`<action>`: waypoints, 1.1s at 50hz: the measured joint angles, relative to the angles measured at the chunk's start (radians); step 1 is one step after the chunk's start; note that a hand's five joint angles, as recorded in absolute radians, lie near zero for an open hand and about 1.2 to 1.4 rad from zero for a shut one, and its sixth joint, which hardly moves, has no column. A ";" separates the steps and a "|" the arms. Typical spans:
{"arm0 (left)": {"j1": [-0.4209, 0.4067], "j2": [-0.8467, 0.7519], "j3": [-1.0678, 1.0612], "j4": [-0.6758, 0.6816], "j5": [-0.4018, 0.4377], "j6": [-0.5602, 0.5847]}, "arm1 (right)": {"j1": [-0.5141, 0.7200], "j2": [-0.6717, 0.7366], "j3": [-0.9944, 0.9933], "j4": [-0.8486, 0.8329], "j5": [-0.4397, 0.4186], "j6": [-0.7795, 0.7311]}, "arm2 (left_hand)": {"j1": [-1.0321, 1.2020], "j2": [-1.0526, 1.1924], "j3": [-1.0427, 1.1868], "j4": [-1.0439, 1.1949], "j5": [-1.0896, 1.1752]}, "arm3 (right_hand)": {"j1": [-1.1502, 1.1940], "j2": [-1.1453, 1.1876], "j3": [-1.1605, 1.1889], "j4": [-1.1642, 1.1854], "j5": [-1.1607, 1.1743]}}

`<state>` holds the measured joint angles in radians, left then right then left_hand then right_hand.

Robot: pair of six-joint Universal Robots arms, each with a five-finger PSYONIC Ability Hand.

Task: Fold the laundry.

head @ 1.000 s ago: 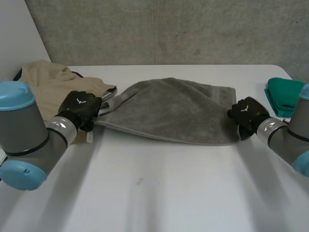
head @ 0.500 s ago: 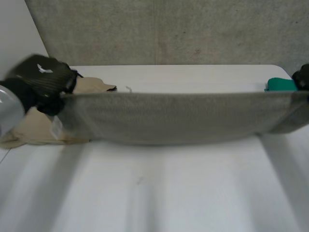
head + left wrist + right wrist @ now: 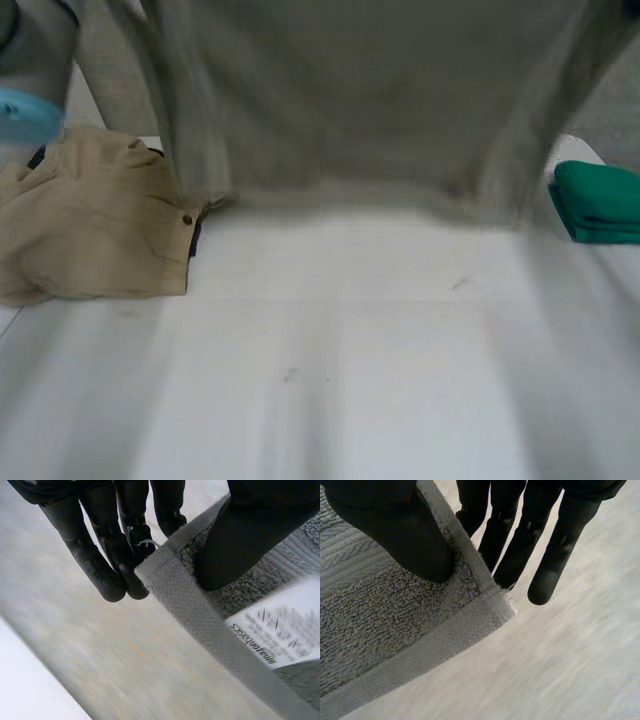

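In the head view, the grey towel (image 3: 330,110) hangs as a blurred sheet over the far side of the white table (image 3: 350,380), between the beige garment (image 3: 90,220) at left and the green cloth (image 3: 600,200) at right. The wrist views show my grip: my left hand (image 3: 105,545) pinches one corner between thumb and straight fingers, beside what seems a printed label (image 3: 275,630). My right hand (image 3: 520,550) pinches another corner likewise.

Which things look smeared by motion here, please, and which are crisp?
Head view: grey towel streaked; tan garment and green cloth crisp. Left wrist view: towel label smeared, left hand clear. Right wrist view: right hand and towel weave clear.
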<state>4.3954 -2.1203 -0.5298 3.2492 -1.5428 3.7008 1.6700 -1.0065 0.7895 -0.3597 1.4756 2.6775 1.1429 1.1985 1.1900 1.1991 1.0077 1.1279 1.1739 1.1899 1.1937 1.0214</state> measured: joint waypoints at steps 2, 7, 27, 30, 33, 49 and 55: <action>0.005 0.019 -0.005 0.072 0.000 -0.036 | -0.003 -0.024 0.025 -0.101 -0.006 0.031 | 0.000 0.000 0.000 0.000 0.000 | 0.000 0.000 0.000 0.000 0.000; 0.017 0.038 -0.068 0.131 -0.003 -0.082 | 0.000 -0.055 0.089 -0.182 -0.038 0.044 | 0.000 0.000 0.000 0.000 0.003 | 0.000 0.000 0.000 0.000 0.001; 0.010 -0.073 -0.620 0.154 0.067 -0.051 | 0.009 0.084 0.349 0.081 -0.171 -0.139 | 0.000 0.000 0.000 0.000 0.003 | 0.000 0.000 0.000 0.000 0.001; 0.003 -0.084 -0.691 0.125 0.057 -0.024 | 0.003 0.100 0.412 0.120 -0.173 -0.203 | 0.000 0.000 0.000 0.000 0.003 | 0.000 0.000 0.000 0.000 0.001; -0.003 -0.070 -0.759 0.072 0.040 0.004 | -0.013 0.096 0.468 0.167 -0.173 -0.258 | 0.000 0.000 0.000 0.000 0.003 | 0.000 0.000 0.000 0.000 0.001; -0.056 0.399 -1.159 -0.518 -0.041 0.106 | -0.250 -0.300 0.815 0.804 -0.180 -0.709 | 0.000 0.000 0.000 0.000 0.003 | 0.000 0.000 0.000 0.000 0.001; -0.075 0.422 -1.160 -0.582 -0.003 0.154 | -0.268 -0.301 0.846 0.800 -0.206 -0.798 | 0.000 0.000 0.000 0.000 0.003 | 0.000 0.000 0.000 0.000 0.001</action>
<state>4.3205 -1.6979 -1.6903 2.6677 -1.5459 3.8553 1.4018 -1.3070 1.6351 0.4400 1.2695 1.8792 1.1427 1.1989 1.1901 1.1992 1.0110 1.1279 1.1739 1.1901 1.1941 1.0228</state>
